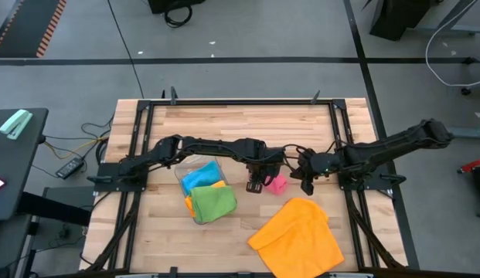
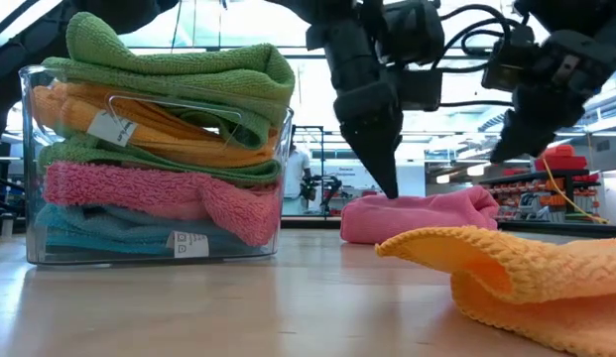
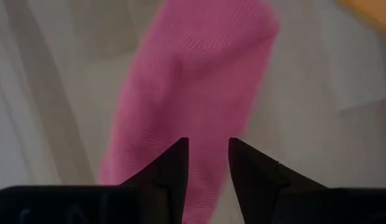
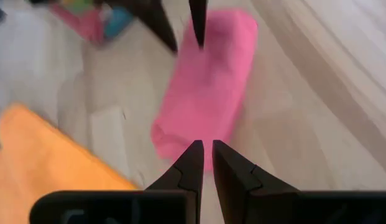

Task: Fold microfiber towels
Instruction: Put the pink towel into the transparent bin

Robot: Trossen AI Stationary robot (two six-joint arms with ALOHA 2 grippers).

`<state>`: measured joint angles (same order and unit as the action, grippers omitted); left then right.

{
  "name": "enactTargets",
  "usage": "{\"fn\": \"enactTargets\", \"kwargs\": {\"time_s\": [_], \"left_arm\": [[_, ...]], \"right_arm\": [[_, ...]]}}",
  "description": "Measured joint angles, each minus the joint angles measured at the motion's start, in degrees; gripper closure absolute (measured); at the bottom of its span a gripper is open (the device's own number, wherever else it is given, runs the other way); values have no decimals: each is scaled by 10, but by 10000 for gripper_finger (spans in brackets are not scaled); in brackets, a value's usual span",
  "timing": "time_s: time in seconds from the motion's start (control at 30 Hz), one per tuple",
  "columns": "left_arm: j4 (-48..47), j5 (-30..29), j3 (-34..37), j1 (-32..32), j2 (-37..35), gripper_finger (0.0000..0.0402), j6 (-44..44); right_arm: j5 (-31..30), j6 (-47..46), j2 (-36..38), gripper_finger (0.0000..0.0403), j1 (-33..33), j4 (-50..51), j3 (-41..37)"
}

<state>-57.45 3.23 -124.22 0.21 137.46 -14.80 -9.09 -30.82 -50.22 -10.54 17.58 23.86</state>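
A small folded pink microfiber towel (image 1: 278,184) lies on the pale wooden tabletop (image 1: 247,123), near its middle, between the two dark arms. The left hand (image 1: 256,186) hangs over the end of this towel nearer the tray; in the low view its pointed fingers (image 2: 385,169) reach down to the top of the pink roll, and in the left wrist view they stand a little apart over the cloth, gripping nothing that I can see. The right hand (image 1: 308,185) hovers just beside the pink towel's other end, its two fingers almost pressed together and empty, raised off the tabletop.

To the left of the pink towel stands a clear plastic tray (image 2: 26,169) stacked with folded towels: a green one (image 2: 179,64) on top, then orange, green, pink and sky blue below, several with white labels. From above, the green towel covers most of the stack and a sky blue one (image 1: 199,177) shows beside it.

A large orange microfiber towel (image 1: 297,235) lies loosely spread and rumpled near the front edge of the tabletop, apart from the pink towel, with one corner curled up.
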Motion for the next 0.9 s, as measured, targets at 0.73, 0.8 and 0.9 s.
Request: {"fn": "enactTargets", "kwargs": {"time_s": [0.73,0.8,0.9], "left_arm": [[-38,-1,0,7,-32,285,-29],[-38,0,0,-1,-32,273,-29],[-41,1,0,-12,-32,250,-37]], "right_arm": [[-29,-185,95,360,91,195,0],[-29,-170,107,360,115,207,0],[-21,-134,123,360,156,208,0]]}}
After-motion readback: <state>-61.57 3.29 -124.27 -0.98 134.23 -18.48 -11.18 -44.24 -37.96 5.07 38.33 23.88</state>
